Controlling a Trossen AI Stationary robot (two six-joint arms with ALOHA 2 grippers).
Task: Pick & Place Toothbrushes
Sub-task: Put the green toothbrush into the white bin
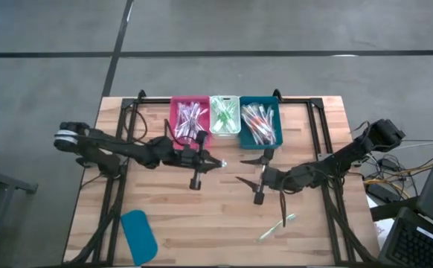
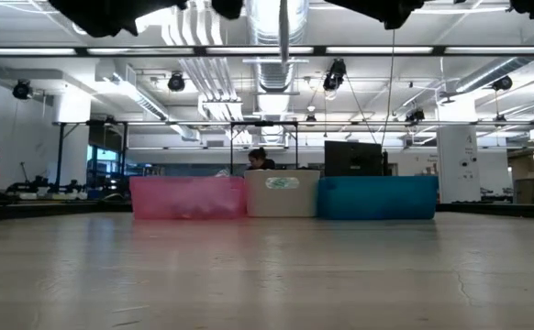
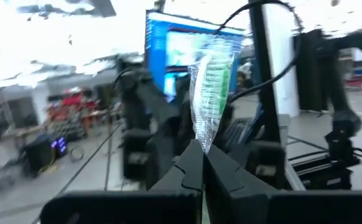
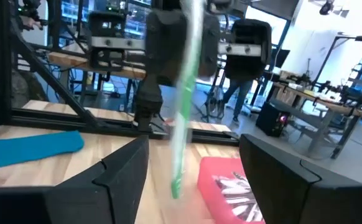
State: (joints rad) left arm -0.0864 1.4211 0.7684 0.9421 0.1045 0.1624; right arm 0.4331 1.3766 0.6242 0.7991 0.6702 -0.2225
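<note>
My left gripper [image 1: 221, 162] is above the middle of the table, in front of the bins, shut on a green toothbrush in a clear wrapper [image 3: 209, 87]. My right gripper [image 1: 248, 169] faces it from the right, open. In the right wrist view the green toothbrush [image 4: 182, 106] stands in the gap between the right fingers, apart from both. Another toothbrush [image 1: 277, 227] lies flat on the table near the front right. More toothbrushes fill the pink bin [image 1: 190, 119], the white bin [image 1: 224, 113] and the teal bin [image 1: 260, 123]. My left gripper pinches the wrapped toothbrush partway along its length between its two fingertips. The fingers come about level from the table's left. The toothbrush stands upright at their tips, across the fingers, and is lifted clear of the table.
The three bins stand side by side at the table's far edge. A flat teal lid [image 1: 138, 237] lies at the near left corner. Black frame rails [image 1: 120, 149] run along both sides of the table. Bare wood shows in the table's near middle.
</note>
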